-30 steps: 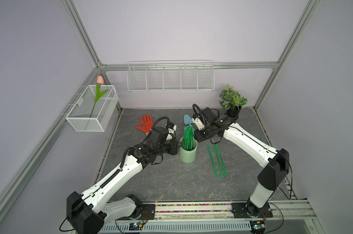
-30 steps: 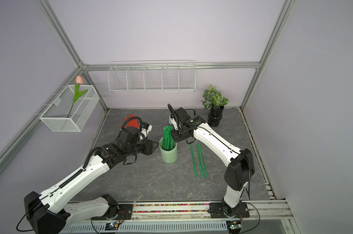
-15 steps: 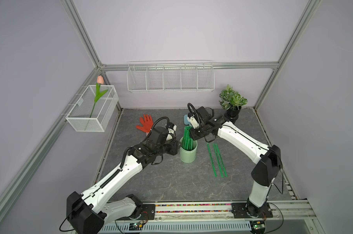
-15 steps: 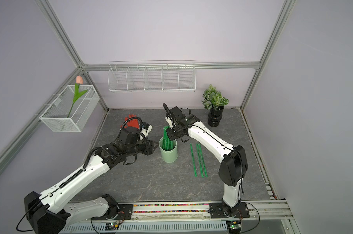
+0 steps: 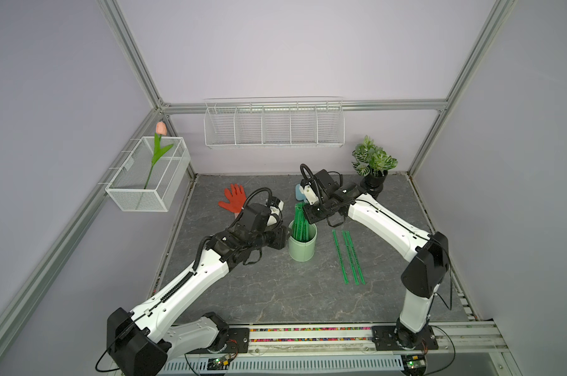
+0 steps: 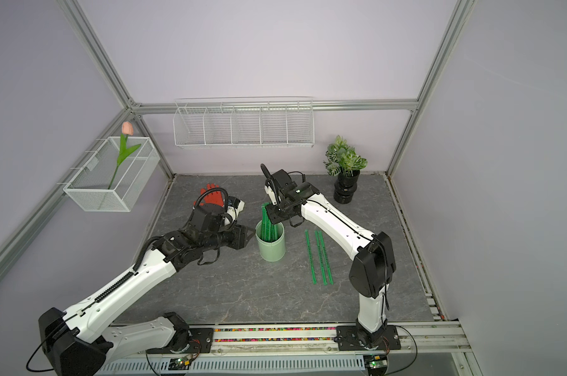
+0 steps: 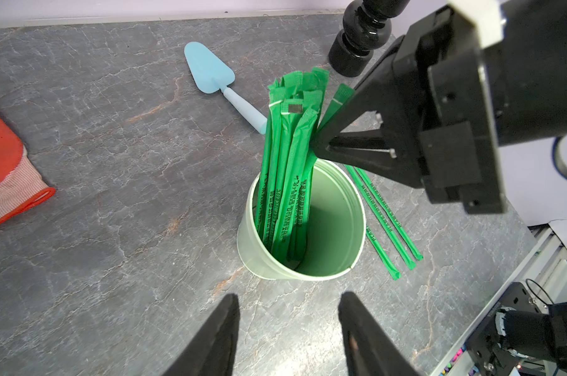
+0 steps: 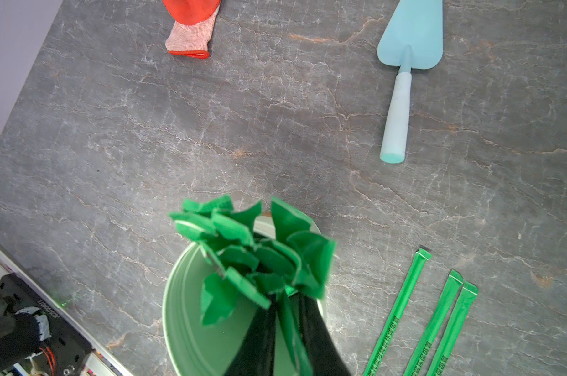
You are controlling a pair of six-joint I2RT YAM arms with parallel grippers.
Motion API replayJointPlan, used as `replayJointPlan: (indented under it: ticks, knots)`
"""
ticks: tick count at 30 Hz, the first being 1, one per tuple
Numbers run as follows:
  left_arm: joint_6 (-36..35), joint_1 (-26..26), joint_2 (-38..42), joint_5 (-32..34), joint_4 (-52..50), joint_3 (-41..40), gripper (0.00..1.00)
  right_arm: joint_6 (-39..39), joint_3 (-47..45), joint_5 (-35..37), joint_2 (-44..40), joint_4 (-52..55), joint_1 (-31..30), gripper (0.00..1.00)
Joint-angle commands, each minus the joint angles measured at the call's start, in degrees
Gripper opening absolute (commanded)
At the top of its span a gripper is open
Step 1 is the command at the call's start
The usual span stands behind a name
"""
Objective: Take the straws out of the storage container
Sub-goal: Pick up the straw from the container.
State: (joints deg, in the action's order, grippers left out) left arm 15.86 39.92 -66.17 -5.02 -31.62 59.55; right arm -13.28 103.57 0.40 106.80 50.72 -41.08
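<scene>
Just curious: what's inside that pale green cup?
Green straws leaning against one side of the cup; the other side is bare. Its near wall hides their lower ends.

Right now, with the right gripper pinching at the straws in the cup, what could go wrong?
The left gripper stands open beside the cup, not clamping it, so a slanted pull might tip or drag it. The right gripper pinches one straw tight against the rest of the bundle, so neighbours may ride up and spill.
</scene>
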Motion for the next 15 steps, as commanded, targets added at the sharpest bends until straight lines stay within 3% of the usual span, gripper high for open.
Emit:
replayJointPlan:
  ticks: [1,15]
  knots:
    - [0.09,0.13,0.01,-0.55,0.06,1.23,0.53,0.12,1.2,-0.57,-0.09,0.82,-0.16,0.15]
    - [0.14,0.12,-0.11,-0.87,0.15,1.27,0.53,1.56,1.1,-0.77,-4.54,6.2,-1.28,0.12]
